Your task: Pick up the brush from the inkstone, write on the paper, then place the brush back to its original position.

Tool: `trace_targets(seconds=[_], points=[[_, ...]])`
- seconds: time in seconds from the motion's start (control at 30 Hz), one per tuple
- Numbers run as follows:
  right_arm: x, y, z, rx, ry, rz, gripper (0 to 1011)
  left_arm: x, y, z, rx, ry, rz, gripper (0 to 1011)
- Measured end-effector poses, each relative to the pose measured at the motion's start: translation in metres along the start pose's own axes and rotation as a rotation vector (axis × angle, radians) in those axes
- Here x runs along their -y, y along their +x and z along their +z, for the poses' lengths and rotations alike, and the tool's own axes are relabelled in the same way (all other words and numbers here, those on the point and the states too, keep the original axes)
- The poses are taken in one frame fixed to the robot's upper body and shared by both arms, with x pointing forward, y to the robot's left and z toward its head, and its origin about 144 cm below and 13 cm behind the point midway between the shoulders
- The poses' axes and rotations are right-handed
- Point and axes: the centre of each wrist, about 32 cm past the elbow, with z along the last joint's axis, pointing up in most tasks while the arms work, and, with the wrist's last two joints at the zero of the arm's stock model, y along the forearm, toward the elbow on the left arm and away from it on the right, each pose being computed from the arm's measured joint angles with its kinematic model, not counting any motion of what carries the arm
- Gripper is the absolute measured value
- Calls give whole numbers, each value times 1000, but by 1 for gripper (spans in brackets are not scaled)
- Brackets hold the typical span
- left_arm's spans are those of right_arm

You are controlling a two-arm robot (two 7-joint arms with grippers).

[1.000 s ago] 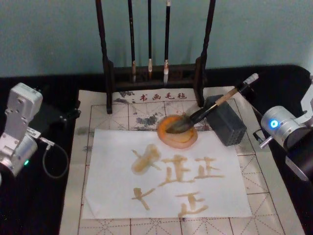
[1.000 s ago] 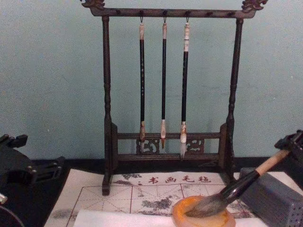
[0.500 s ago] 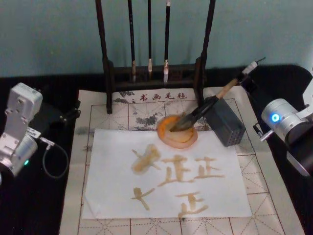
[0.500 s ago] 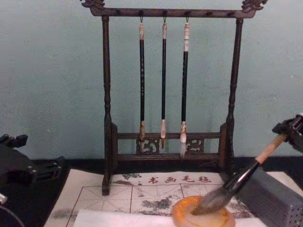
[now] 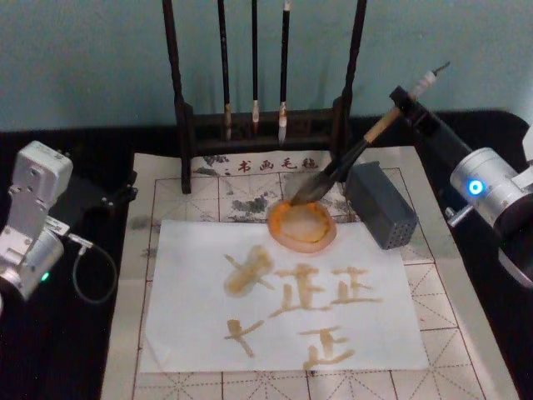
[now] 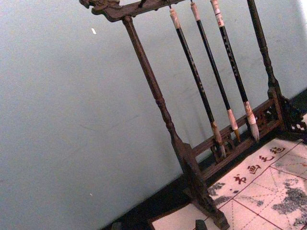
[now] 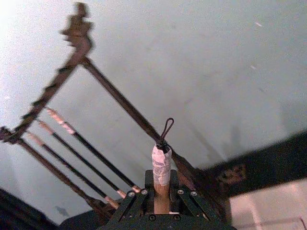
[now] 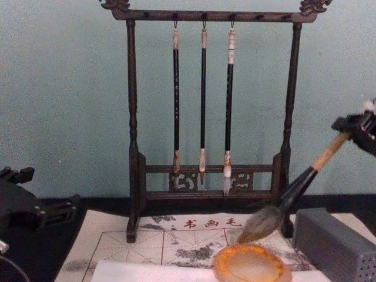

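Observation:
The brush (image 5: 358,150) hangs tilted in the air, its bushy tuft just above the far rim of the orange-tan inkstone (image 5: 281,227) and clear of it. My right gripper (image 5: 405,102) is shut on the tan handle near its white-wrapped top. The chest view shows the brush (image 8: 305,179) slanting down from the right gripper (image 8: 352,126) toward the inkstone (image 8: 226,271). In the right wrist view the fingers clamp the brush (image 7: 161,165) below its loop. The white paper (image 5: 191,250) lies in front of the inkstone and bears several tan strokes. My left arm (image 5: 33,212) is parked at the left.
A dark wooden rack (image 5: 187,125) with three thin hanging brushes stands behind the inkstone. A grey perforated block (image 5: 381,204) sits right of the inkstone, under the lifted handle. A beige felt mat (image 5: 466,333) with a red grid lies under everything.
The right gripper has risen and moved back with the brush. The handle has left the grey block and the tuft has come up out of the inkstone. The left arm is still.

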Motion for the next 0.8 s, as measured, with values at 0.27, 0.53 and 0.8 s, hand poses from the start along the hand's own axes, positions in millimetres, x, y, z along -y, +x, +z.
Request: trace_targets(seconds=[0.27,0.53,0.8], points=[[0,-6,15,104,6,110,199,0,0,0,0,0,0,1001],[5,-8,26,254,-8,235,199,0,0,0,0,0,0,1001],[13,-8,30,363,-4,334,199,0,0,0,0,0,0,1001]])
